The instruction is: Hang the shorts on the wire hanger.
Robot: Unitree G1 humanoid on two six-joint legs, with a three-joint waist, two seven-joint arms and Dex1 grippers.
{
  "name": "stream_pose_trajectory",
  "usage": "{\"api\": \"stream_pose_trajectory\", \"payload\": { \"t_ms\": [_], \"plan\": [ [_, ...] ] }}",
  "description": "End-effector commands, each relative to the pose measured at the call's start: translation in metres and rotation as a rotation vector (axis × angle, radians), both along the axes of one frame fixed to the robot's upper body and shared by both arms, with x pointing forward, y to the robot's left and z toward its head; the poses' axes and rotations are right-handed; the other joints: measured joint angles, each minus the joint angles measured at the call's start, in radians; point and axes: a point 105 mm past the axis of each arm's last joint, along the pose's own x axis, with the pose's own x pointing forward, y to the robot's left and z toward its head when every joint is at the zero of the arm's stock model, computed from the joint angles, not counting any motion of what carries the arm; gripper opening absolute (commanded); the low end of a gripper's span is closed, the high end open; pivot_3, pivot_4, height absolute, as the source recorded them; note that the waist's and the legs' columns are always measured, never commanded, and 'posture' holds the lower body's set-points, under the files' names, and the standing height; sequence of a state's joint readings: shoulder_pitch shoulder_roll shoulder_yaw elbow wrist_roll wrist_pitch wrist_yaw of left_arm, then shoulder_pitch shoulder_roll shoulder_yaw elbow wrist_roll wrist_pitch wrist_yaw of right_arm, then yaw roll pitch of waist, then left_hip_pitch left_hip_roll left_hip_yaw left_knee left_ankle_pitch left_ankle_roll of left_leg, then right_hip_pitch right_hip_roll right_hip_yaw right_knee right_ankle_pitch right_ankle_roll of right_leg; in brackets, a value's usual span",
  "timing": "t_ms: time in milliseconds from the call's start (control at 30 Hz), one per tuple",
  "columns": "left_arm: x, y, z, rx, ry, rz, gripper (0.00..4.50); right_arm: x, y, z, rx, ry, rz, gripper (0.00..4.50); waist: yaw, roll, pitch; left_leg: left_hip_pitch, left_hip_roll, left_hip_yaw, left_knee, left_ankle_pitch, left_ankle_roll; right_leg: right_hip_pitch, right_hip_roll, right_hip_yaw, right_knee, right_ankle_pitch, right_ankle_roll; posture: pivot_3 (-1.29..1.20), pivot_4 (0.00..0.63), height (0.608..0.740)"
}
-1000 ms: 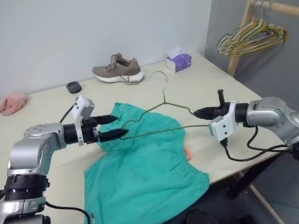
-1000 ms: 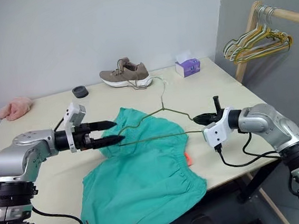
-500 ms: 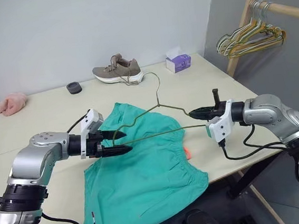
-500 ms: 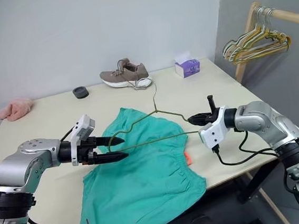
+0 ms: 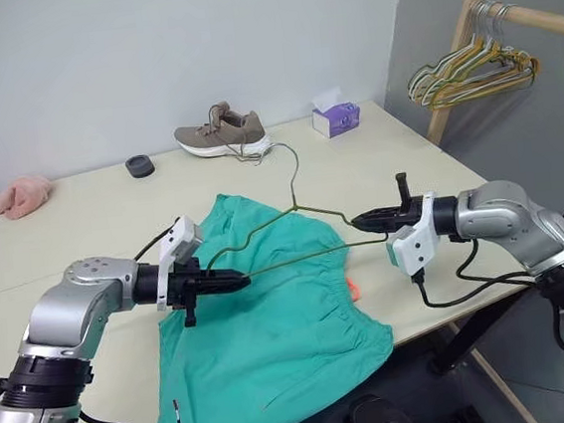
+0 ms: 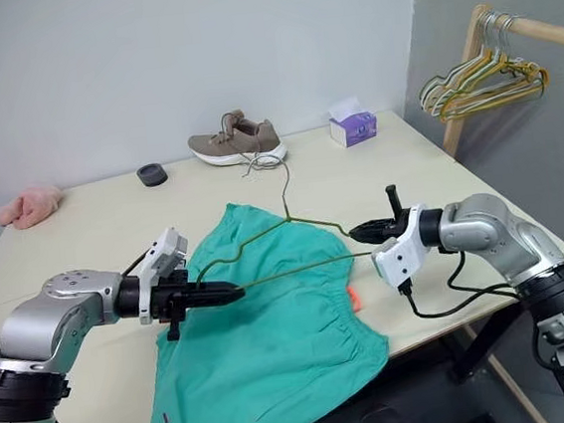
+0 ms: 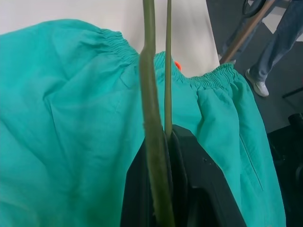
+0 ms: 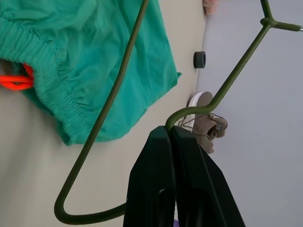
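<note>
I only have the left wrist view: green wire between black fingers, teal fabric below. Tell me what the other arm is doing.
Observer: The right gripper is shut on the wire hanger at its opposite corner.
Operator: Confirm the hanger is off the table.
Observer: Yes, both grippers hold it in the air above the shorts; the left gripper is shut on its near end.
Operator: Say where the hook points.
Observer: Away from the robot, toward the shoe.

Robot test room: bare grey walls, plain beige table (image 5: 83,216), wooden garment rack (image 5: 488,17) beyond the right gripper's jaws.
</note>
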State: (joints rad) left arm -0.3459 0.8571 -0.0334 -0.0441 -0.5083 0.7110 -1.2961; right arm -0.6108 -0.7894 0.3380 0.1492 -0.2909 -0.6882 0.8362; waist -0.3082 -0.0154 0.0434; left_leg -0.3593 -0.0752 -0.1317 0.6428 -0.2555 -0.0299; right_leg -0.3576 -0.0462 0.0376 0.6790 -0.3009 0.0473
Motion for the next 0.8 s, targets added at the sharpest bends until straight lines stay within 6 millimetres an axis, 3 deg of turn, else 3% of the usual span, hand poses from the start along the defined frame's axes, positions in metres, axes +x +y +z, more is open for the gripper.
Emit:
{"api": "stream_pose_trajectory", "payload": {
  "t_ms": [33,133,367,533,633,800],
  "plan": [
    [0.003,0.0,0.011,0.001,-0.057,0.006,0.0,-0.013,0.01,0.014,0.054,0.015,0.061,1.04,0.0,0.0,0.0,0.0,0.0,0.0,0.0,0.0,0.0,0.0,0.0,0.0,0.0,0.0,0.0,-0.33,0.0,0.74],
    [0.003,0.0,0.01,0.008,-0.072,0.011,0.0,-0.016,0.007,0.018,0.117,0.119,0.007,2.07,0.001,0.0,0.0,0.0,0.0,0.0,0.0,0.0,0.0,0.0,0.0,0.0,0.0,0.0,0.0,-0.33,0.0,0.74],
    [-0.001,-0.002,0.006,0.075,-0.138,-0.041,0.0,-0.014,-0.02,0.031,0.344,0.574,-0.287,4.47,0.008,0.0,0.0,-0.002,0.0,-0.001,0.002,0.0,0.001,0.0,0.0,-0.001,0.0,0.0,0.0,-0.33,0.0,0.74],
    [-0.005,-0.007,0.009,0.102,-0.181,-0.105,0.0,-0.015,-0.029,0.02,0.356,0.78,-0.463,4.47,0.01,0.0,0.0,-0.002,0.0,-0.001,0.002,-0.002,0.002,-0.001,-0.001,-0.001,0.0,0.0,0.0,-0.34,0.0,0.74],
    [-0.006,-0.01,0.01,0.126,-0.209,-0.14,0.0,-0.022,-0.02,0.007,0.308,0.898,-0.477,4.47,0.01,0.0,0.0,-0.003,0.0,0.0,0.002,-0.002,0.002,-0.001,-0.001,0.0,-0.001,0.0,0.0,-0.34,0.0,0.74],
    [-0.008,-0.015,0.011,0.14,-0.227,-0.181,0.0,-0.018,-0.008,-0.013,0.21,0.967,-0.51,4.47,0.005,0.001,0.0,-0.003,0.0,0.0,0.002,-0.002,0.002,-0.002,-0.001,0.0,-0.001,0.0,0.0,-0.33,0.0,0.74]
  ]
}}
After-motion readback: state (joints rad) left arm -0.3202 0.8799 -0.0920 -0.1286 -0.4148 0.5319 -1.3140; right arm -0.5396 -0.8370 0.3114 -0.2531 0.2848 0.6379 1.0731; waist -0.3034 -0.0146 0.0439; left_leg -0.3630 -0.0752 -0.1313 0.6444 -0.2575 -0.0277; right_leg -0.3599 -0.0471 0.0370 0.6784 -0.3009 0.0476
